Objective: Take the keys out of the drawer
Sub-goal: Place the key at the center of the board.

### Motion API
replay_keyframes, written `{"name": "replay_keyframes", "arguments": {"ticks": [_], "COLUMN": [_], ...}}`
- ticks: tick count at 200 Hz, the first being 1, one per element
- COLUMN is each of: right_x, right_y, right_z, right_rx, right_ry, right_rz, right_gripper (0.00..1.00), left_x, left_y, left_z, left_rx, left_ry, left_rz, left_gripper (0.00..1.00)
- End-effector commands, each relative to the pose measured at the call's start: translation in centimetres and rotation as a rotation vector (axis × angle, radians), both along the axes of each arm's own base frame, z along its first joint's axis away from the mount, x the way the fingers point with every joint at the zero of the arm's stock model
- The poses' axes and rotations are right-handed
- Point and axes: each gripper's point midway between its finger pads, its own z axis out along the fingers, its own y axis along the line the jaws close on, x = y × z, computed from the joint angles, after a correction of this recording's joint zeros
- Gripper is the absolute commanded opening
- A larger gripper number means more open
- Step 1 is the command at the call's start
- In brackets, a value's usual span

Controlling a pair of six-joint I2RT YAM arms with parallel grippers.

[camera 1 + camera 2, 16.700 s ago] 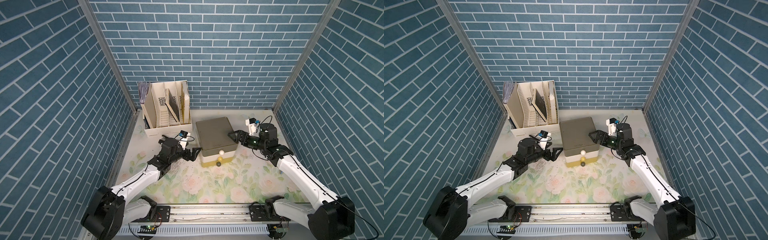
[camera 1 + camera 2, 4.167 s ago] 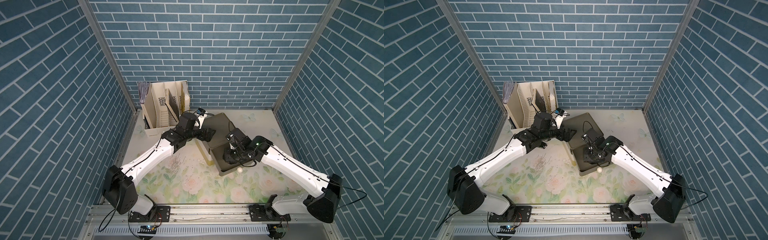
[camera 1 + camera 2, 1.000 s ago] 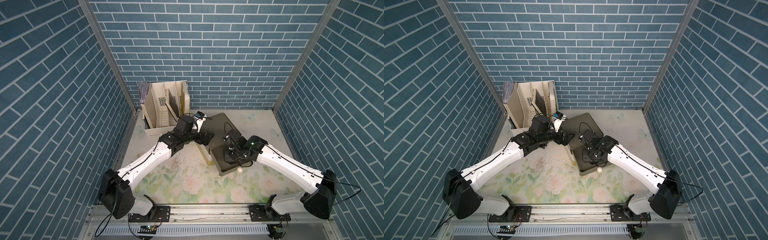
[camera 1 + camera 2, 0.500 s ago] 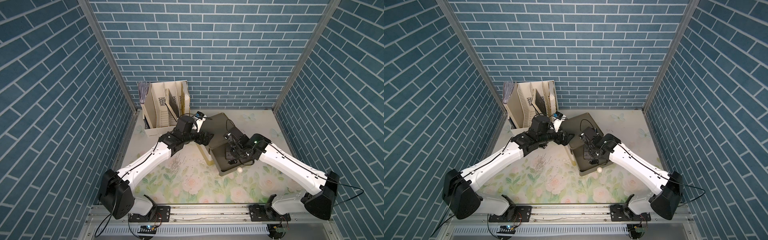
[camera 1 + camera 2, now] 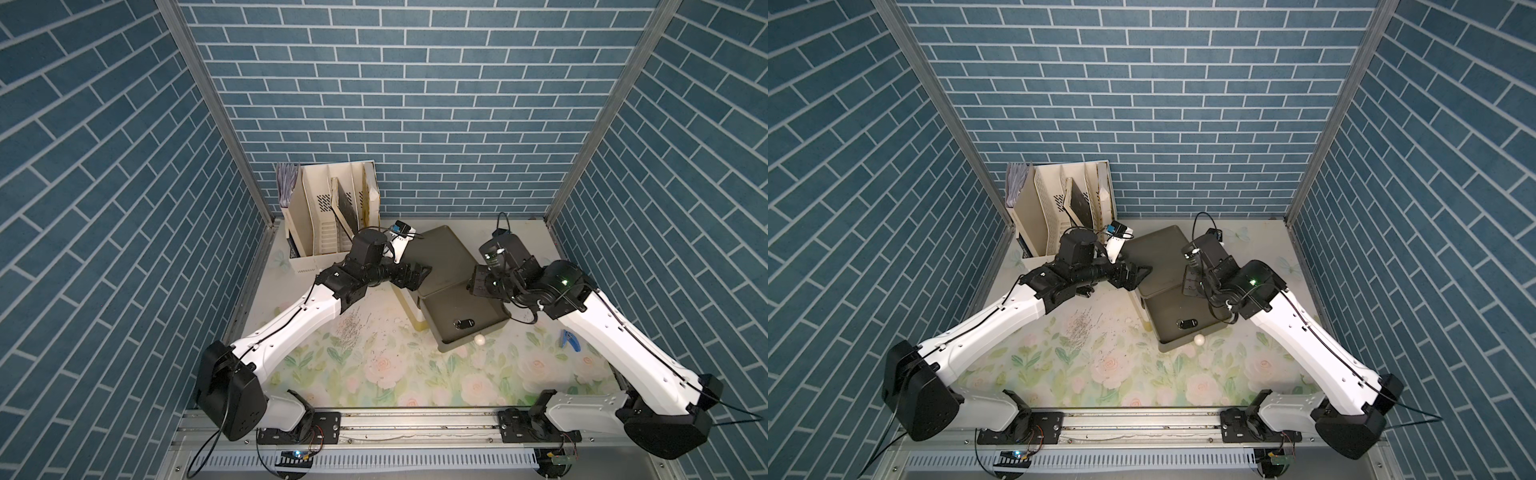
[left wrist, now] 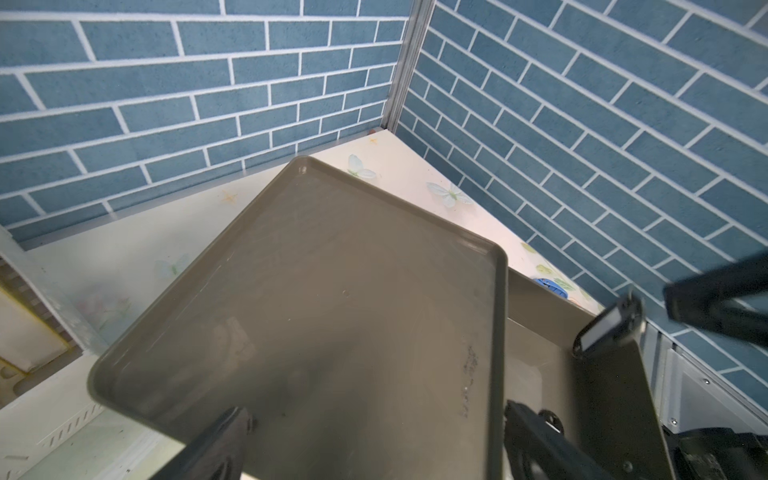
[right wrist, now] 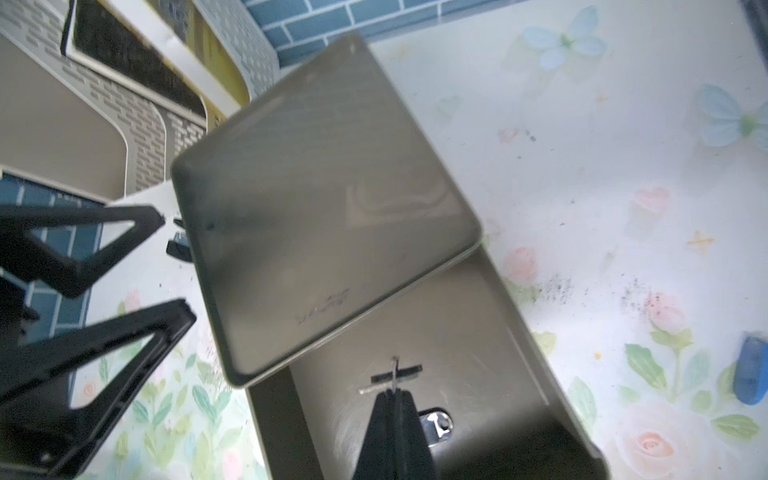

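In both top views the right gripper [image 5: 476, 286] hangs over the back of the open drawer [image 5: 453, 303], just beside the front lip of the cabinet top [image 5: 436, 257]. Its jaws are hard to read from here. Ahead of its tips and lower, a dark oblong thing [image 5: 464, 323] lies on the drawer floor, with the white knob [image 5: 479, 340] beyond it. The blue key [image 5: 568, 340] lies on the mat behind the forearm, outside the drawer. The left gripper [image 5: 419, 276] sits at the cabinet's left side, toward the near end of its top.

In the left wrist view the left gripper [image 6: 376, 409] is spread wide, one finger on either side of the cabinet top. I cannot tell whether it touches.

In the right wrist view the right gripper [image 7: 392, 392] has its jaws pressed together. The very tips pinch a small key [image 7: 376, 390], a thin silver blade with a short dark bar. The tag colour cannot be told, and no red shows anywhere.

The hold looks slight, on thin metal at the tips. A quick swing, or a brush against the cabinet lip or drawer wall, could twist the key loose and drop it back inside.

The cabinet lip crowds the fingertips on one side. Straight up is free. Past the low drawer wall, open mat runs toward the blue key.
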Motion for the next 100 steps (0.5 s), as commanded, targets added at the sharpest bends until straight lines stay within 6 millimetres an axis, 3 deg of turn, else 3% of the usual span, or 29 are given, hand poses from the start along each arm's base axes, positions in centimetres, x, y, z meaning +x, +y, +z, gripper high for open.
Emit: {"name": "replay_keyframes", "arguments": {"ticks": [1, 44, 100], "right_x": [1.0, 4.2, 8.6], "right_y": [-2.7, -6.0, -9.2], "right_z": [2.7, 3.4, -1.0], "right_rx": [-0.006, -0.025, 0.026], "right_ry": [-0.09, -0.131, -0.075], "right_rz": [-0.034, -0.072, -0.076], "right_gripper": [0.0, 0.0, 0.0], "left_x": [-0.3, 0.0, -0.3], "left_y": [-0.5, -1.1, -2.7], "left_z": [2.9, 2.7, 2.3], "left_rx": [-0.051, -0.033, 0.001], "left_ry": [-0.073, -0.075, -0.078], "left_rz": [-0.044, -0.063, -0.1], "left_gripper": [1.0, 1.0, 1.0]}}
